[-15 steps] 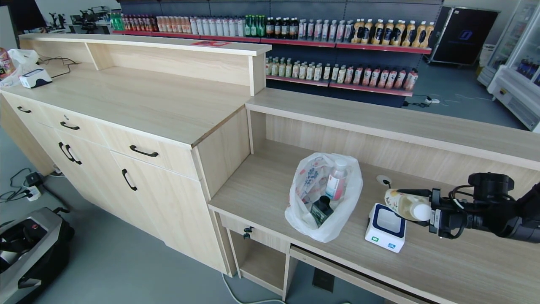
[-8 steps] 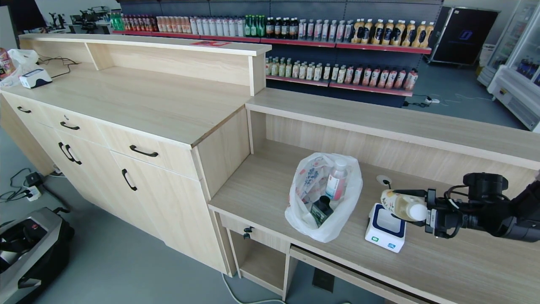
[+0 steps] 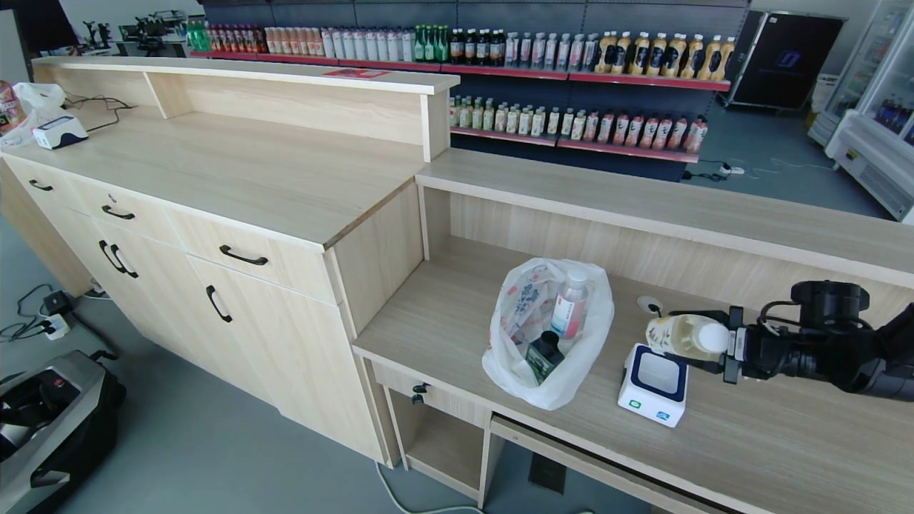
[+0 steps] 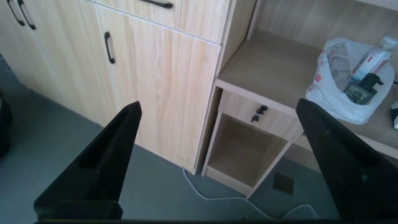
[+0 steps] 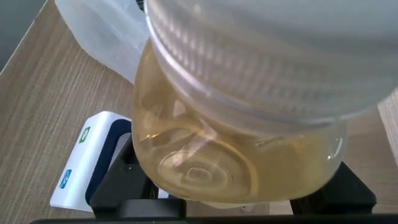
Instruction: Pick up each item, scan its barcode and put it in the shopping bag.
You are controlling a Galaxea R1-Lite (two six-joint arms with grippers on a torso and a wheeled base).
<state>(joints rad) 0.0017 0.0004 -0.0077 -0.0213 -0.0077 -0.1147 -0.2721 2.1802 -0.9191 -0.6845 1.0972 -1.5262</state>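
Wood-grain cabinet doors [image 4: 161, 74] and grey floor [image 4: 161, 193] lie under my left gripper [image 4: 219, 106], jaws spread wide and holding nothing, well left of the work. On the low counter [image 3: 443, 314] sits the bag [image 3: 548, 335], mouth open, a clear bottle [image 3: 570, 303] with a red-and-white label and a dark bottle [image 3: 545, 353] already inside. Just right of it is the white scanner [image 3: 653, 385], window up, green and blue marks on its near face; their print is too small for me to read. My right gripper [image 3: 689, 339] is clamped on the yellow bottle [image 3: 678, 334], held over the scanner's far side, lying level: base left toward the bag, cap right. I judge the right arm lifts the bottle, moving right.
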